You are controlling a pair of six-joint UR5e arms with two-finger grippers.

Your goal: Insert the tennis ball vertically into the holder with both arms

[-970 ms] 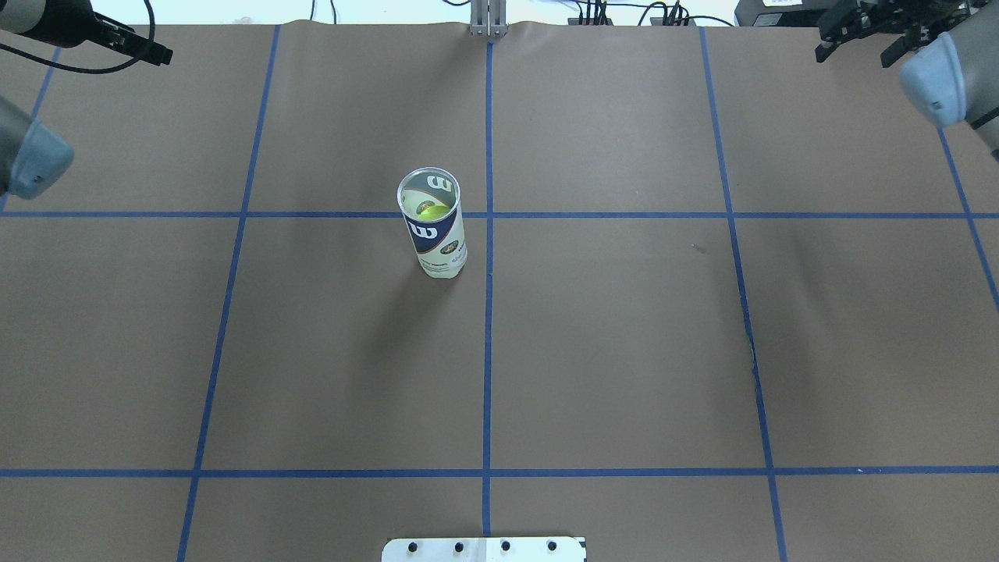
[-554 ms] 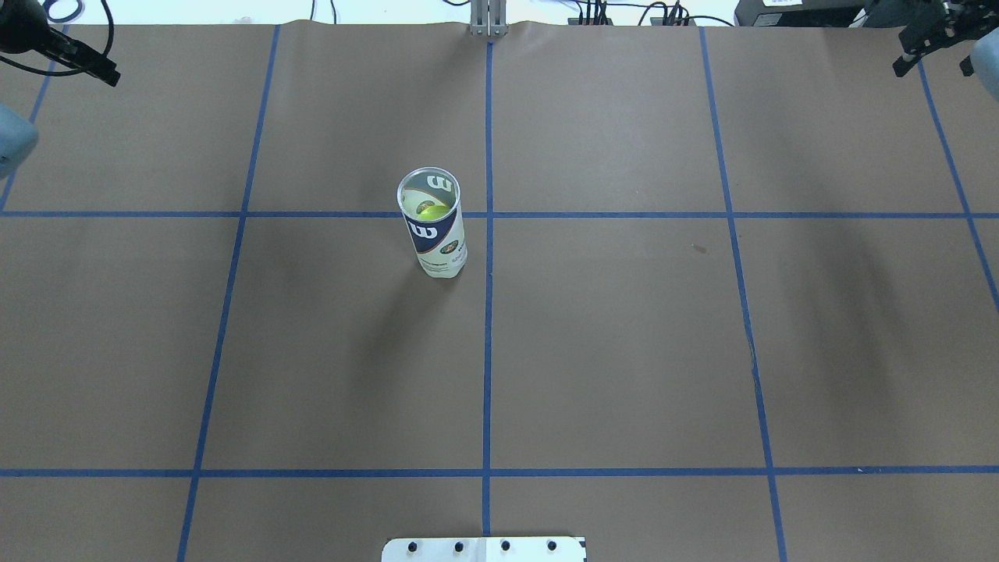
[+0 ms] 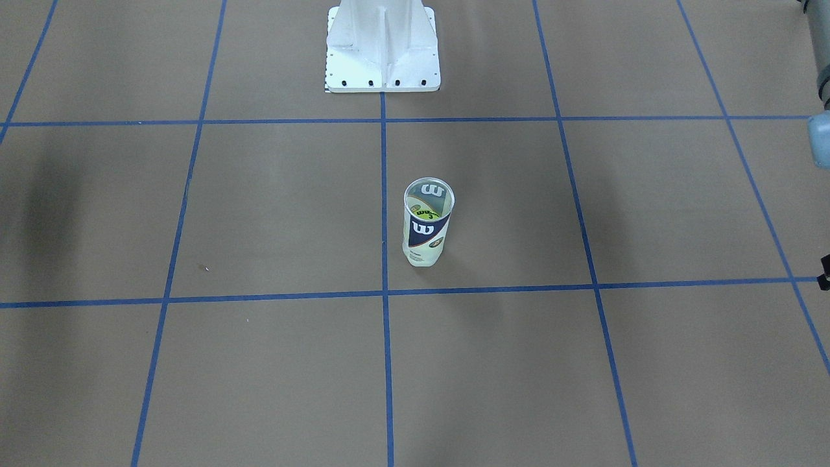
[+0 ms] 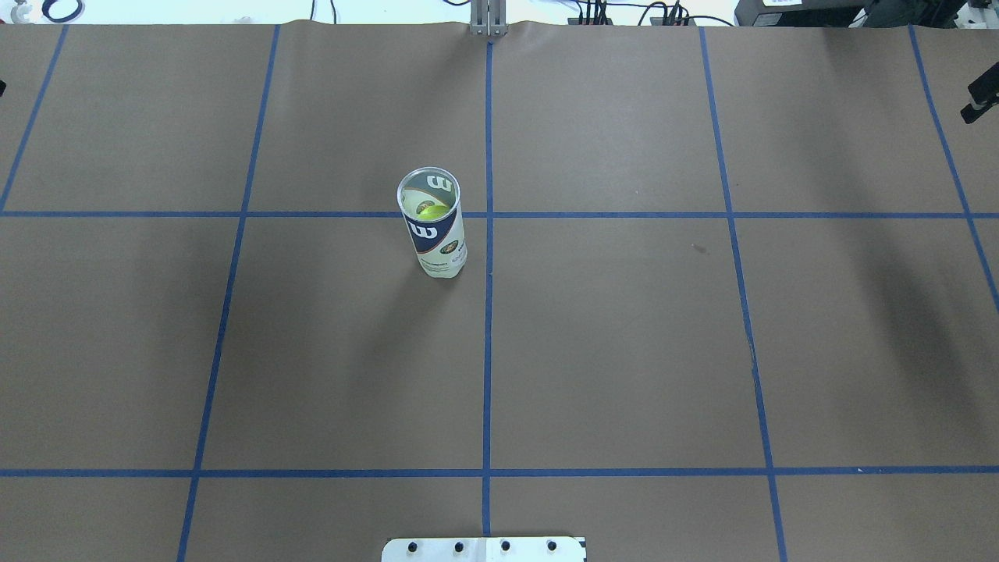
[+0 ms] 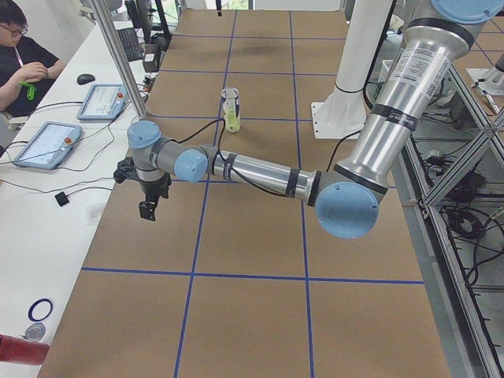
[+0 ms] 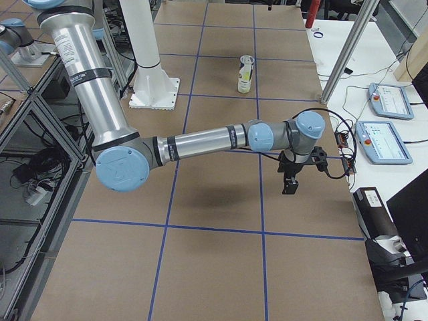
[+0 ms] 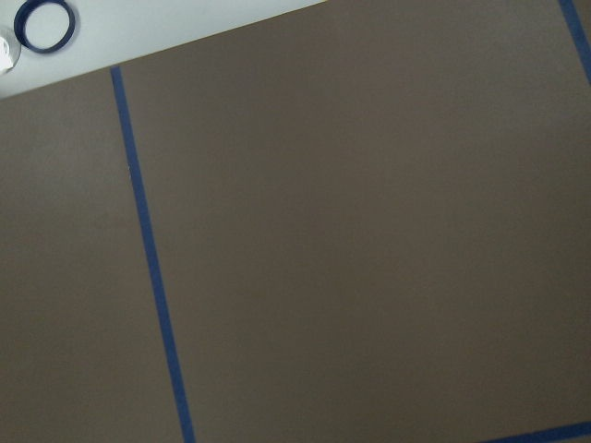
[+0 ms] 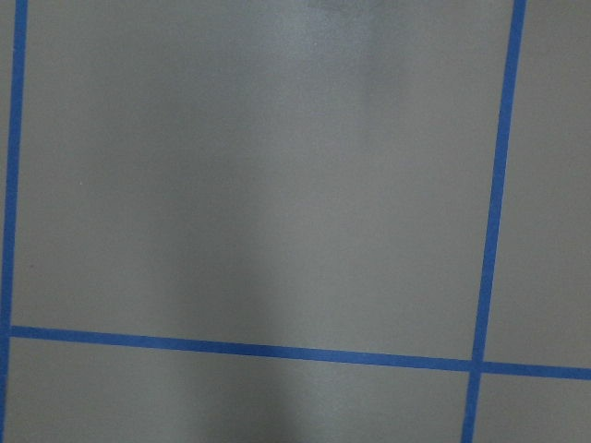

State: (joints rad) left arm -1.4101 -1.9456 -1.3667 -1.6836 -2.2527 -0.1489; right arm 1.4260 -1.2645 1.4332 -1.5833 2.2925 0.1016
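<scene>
The holder [image 4: 431, 226], a clear tube with a navy-and-white "W" label, stands upright near the table's middle. It also shows in the front view [image 3: 427, 224] and both side views [image 5: 231, 109] [image 6: 246, 73]. A yellow-green tennis ball [image 4: 429, 209] lies inside it, seen through the open top [image 3: 427, 213]. My left gripper [image 5: 147, 206] hangs over the table's left edge, far from the holder. My right gripper [image 6: 289, 185] hangs over the right edge, with only a black sliver in the overhead view [image 4: 979, 101]. Both are open.
The white pedestal base [image 3: 382, 45] stands at the robot's side of the table. A blue tape roll [image 4: 62, 9] lies off the far left corner. Tablets [image 5: 106, 101] [image 6: 388, 100] and a seated person [image 5: 24, 63] are at the side benches.
Both arms have swung outward toward the table's sides and nearly left the overhead view. The holder and ball have not moved.
</scene>
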